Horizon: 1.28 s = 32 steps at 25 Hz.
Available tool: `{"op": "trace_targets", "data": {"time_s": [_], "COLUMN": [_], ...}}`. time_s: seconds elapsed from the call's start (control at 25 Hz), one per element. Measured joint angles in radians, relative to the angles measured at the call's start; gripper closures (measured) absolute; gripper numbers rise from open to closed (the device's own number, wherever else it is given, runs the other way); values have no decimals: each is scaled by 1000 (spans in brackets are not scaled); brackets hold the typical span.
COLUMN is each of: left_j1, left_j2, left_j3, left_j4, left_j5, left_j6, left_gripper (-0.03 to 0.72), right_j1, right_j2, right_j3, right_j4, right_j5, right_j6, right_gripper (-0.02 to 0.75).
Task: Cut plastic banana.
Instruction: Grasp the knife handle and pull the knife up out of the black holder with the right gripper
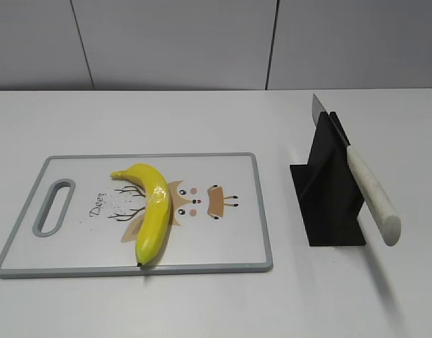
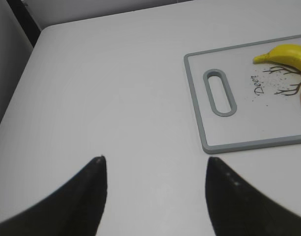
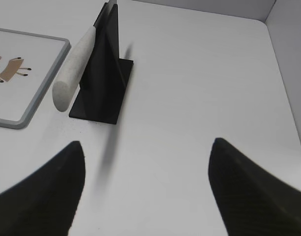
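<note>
On the white bench point(image 1: 201, 310) there is one cutting board, one banana, one knife and one knife stand.

Farthest left, the left pincer point(image 2: 155, 167) hangs over bare bench short of the board's handle end, its two dark fingers point(image 2: 86, 191) spread wide with nothing between them. It does not show in the exterior view.

Next comes the single cutting board point(image 1: 223, 243), white with a grey rim, a slotted handle hole point(image 1: 53, 206) at its left end and a deer drawing with the word "Deer" printed in the middle. The one plastic banana point(image 1: 153, 211) lies flat on the board, left of centre, across the drawing; its stem end points toward the back left and its dark tip reaches almost to the board's near rim. Nothing covers it.

Right of the board, just a little apart from it, stands one black knife stand point(image 1: 328, 204). One knife point(image 1: 367, 190) rests slanted in it, blade up at the back, its pale handle jutting out toward the near right.

Farthest right, the right pincer point(image 3: 148, 172) hovers over bare bench near the stand, gaping wide and holding nothing.
</note>
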Motion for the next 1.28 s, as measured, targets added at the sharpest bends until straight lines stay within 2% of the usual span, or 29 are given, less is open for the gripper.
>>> {"op": "trace_targets", "data": {"time_s": [1.28], "left_j1": [0], "left_j2": [0], "left_j3": [0], "left_j4": [0], "left_j5": [0], "left_j6": [-2], "left_gripper": [121], "right_j1": [0], "right_j2": [0], "right_j3": [0], "right_j4": [-14], "right_j5": [0], "right_j6": [-14], "right_gripper": [145]}}
